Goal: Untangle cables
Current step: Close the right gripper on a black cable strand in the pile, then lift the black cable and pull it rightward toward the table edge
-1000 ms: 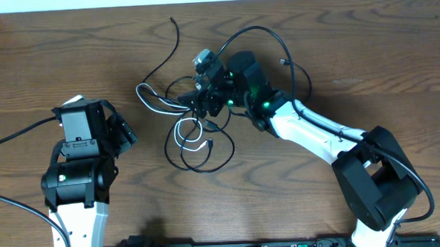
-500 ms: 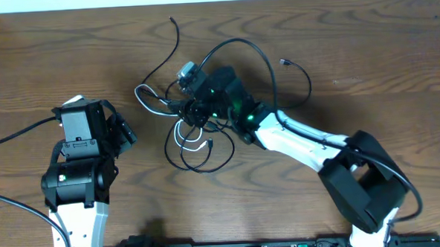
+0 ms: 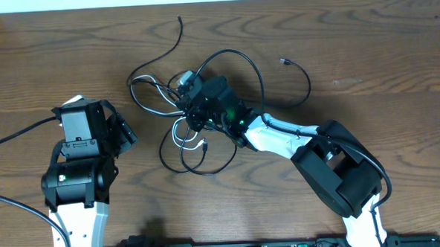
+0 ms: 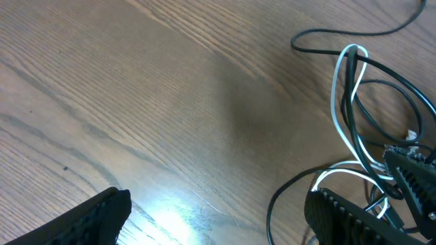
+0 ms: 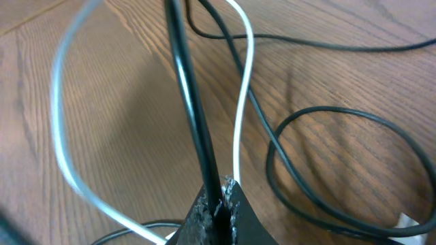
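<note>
Two hands on the job, only one engaged. Cables lie in a loose knot at mid-table, slightly left of centre, with stray loops running out toward the far edge and to the right. Table is bare wood. Right hand reaches into the heart of the knot, tips pressed together and pinching a black cord; wrist view shows that cord running straight up out of the closed tips. White cord meets the tips right beside it; cannot tell whether it is caught too or only lying against them. Left hand sits well apart at the left, spread wide, holding nothing, facing the knot. Its own view shows white and black loops at the right of frame. Judgement: step in hand is drawing one strand clear. To do it well, lift gently first and watch whether the white cord rises with the black; if so, release and re-pinch black alone. Pull slowly along the cord's free run, away from the crossings, so loops slide open rather than cinch. Left hand would serve best pinning the rest of the bundle.
</note>
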`<state>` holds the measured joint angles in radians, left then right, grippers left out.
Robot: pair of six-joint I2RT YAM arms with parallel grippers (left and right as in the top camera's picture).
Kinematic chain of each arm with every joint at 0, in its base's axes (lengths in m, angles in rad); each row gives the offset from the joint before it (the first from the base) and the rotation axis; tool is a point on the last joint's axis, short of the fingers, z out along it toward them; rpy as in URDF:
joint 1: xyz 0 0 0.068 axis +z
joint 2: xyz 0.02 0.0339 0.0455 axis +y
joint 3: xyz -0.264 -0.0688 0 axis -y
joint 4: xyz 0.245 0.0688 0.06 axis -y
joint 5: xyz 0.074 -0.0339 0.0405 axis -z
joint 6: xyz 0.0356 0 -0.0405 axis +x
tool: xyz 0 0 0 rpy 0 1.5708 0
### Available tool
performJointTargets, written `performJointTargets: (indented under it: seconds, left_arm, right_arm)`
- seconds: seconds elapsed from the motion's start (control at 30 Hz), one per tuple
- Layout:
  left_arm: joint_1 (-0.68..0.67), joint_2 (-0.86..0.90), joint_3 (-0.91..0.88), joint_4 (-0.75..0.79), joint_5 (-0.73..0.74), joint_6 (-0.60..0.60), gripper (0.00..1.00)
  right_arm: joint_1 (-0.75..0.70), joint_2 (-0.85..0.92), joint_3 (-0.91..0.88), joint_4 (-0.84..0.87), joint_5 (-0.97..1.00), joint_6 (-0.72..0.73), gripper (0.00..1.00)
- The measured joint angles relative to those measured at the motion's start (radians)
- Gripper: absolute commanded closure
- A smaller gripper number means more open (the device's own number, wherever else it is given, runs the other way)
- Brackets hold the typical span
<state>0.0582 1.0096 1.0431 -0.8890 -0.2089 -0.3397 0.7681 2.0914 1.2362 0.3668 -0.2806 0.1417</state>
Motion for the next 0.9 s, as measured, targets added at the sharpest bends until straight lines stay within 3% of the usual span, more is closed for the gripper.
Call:
performJointTargets:
  seconds: [0.23, 0.43, 0.6, 0.9]
  left_arm:
    - [0.0, 0.0, 0.0, 0.0, 0.0, 0.0, 0.14]
    - [0.0, 0.0, 0.0, 0.0, 0.0, 0.0, 0.14]
    - [0.0, 0.0, 0.0, 0.0, 0.0, 0.0, 0.14]
    - [0.0, 0.0, 0.0, 0.0, 0.0, 0.0, 0.14]
  right_arm:
    - [0.0, -0.128, 0.0, -0.011, -0.071, 0.015, 0.99]
    - [-0.018, -0.447, 0.0, -0.006, -0.09, -0.04, 0.99]
    - [-0.043, -0.65, 0.005, 0.061, -0.004, -0.142, 0.99]
    - [-0.152, -0.847, 0.005, 0.192, 0.106, -0.212, 0.99]
